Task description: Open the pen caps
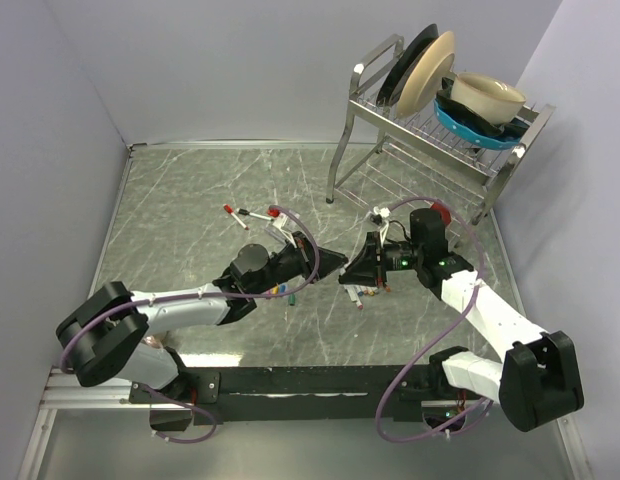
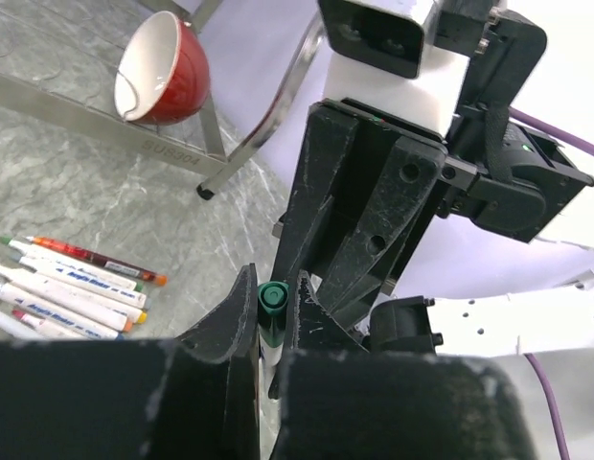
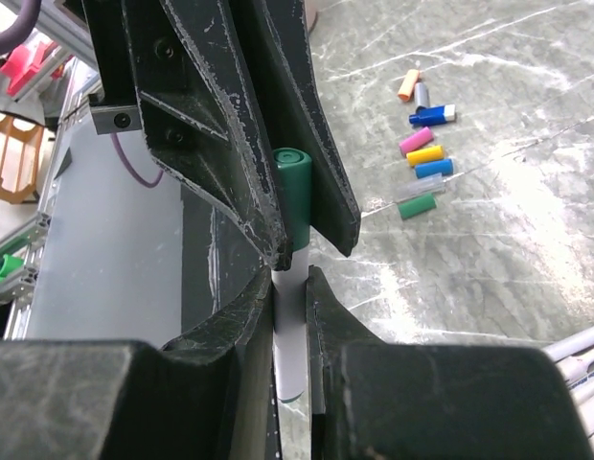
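We find the left gripper [image 2: 271,287] pinching the green cap [image 2: 271,307]; the right gripper [image 3: 291,280] clamps the white barrel [image 3: 289,350]. At eight o'clock lie loose caps [image 3: 426,156].

The left arm [image 1: 180,303] and right arm [image 1: 485,318] are white-linked and black-jointed, trailing purple cables [image 2: 558,132]; the black fingers [image 3: 211,125] look scuffed.

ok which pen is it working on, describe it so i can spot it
In front of the steel dish rack, the left gripper and right gripper meet. Clamped between them is a white-barrelled pen with a green plastic cap. The other pens lie loose.
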You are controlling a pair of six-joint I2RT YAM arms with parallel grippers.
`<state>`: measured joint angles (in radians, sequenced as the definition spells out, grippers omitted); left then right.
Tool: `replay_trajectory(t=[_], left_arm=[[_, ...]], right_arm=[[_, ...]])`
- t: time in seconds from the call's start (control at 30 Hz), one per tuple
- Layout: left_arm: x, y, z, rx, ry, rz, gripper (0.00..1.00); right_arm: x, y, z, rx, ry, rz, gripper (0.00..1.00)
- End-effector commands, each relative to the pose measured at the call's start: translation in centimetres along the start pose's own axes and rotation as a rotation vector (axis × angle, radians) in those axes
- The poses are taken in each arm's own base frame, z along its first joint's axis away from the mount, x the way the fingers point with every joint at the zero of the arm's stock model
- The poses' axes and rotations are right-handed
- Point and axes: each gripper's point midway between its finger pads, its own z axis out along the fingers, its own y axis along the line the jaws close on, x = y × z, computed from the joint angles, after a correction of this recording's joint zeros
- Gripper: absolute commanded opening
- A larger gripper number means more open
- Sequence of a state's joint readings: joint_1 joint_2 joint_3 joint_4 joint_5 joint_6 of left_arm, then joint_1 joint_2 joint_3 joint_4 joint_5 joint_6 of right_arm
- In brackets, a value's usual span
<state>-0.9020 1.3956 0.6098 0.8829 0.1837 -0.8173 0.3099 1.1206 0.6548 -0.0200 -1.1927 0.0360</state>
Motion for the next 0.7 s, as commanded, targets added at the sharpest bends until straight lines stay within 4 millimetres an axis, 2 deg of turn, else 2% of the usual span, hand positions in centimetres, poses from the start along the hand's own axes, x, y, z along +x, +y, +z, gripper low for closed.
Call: replay_trajectory(t=[0.0,0.07,0.1,0.13,0.17,0.2,0.27,0.3,0.37,0.43,0.47,0.53,0.57,0.6,0.67], left_arm=[[-4.5,-0.5,-0.5,-0.058,-0.153,0.021,0.01],[-5.9,0.4,-1.2,-0.113,-0.191,0.029,0.01],[-8.1,0.7,-2.1,-0.16,-0.278,0.03,0.01],[-8.8,1.6,-2.8,-0.21,-0.309,0.029,0.01],[-9.9,2.7,-3.7,-0.262,-0.352,0.028,0.01],[-11.7,3.2,-5.1,-0.32,-0.434,0.024,0.01],[-13.0,5.1,-7.0,-0.403,-0.481,0.022,0.01],[-14.0,4.9,-8.0,-0.408,-0.515,0.018,0.01],[-14.4,7.0,-9.8,-0.467,-0.527,-0.001,0.01],[-14.8,7.4,-11.1,-0.482,-0.544,-0.007,0.01],[-14.2,8.8,-12.0,-0.525,-0.536,-0.023,0.01],[-13.8,9.4,-13.0,-0.548,-0.542,-0.029,0.01],[-12.4,11.0,-13.9,-0.605,-0.518,-0.056,0.01],[-12.1,11.5,-14.6,-0.635,-0.528,-0.079,0.01],[-10.4,13.7,-16.2,-0.727,-0.535,-0.141,0.01]], right_arm=[[-0.6,0.3,0.4,-0.017,0.003,-0.006,0.0],[-0.1,0.2,0.8,-0.02,0.019,0.023,0.0],[0.2,0.2,1.0,-0.021,0.029,0.033,0.0],[0.3,0.0,1.2,-0.016,0.036,0.035,0.0],[0.7,-0.1,1.3,-0.012,0.052,0.05,0.0],[1.0,0.0,1.7,-0.008,0.068,0.052,0.0],[1.6,-0.2,2.2,0.004,0.101,0.056,0.0],[1.7,-0.2,2.3,0.009,0.109,0.062,0.0],[2.0,-0.6,2.6,0.019,0.129,0.049,0.0],[2.0,-1.0,2.7,0.038,0.138,0.038,0.0],[2.1,-1.1,2.7,0.043,0.146,0.038,0.0],[2.0,-2.1,2.6,0.091,0.15,0.012,0.0],[2.2,-2.4,2.4,0.118,0.164,0.009,0.0],[2.2,-3.0,2.3,0.149,0.171,-0.008,0.0],[1.7,-5.6,1.4,0.311,0.18,-0.048,0.0]])
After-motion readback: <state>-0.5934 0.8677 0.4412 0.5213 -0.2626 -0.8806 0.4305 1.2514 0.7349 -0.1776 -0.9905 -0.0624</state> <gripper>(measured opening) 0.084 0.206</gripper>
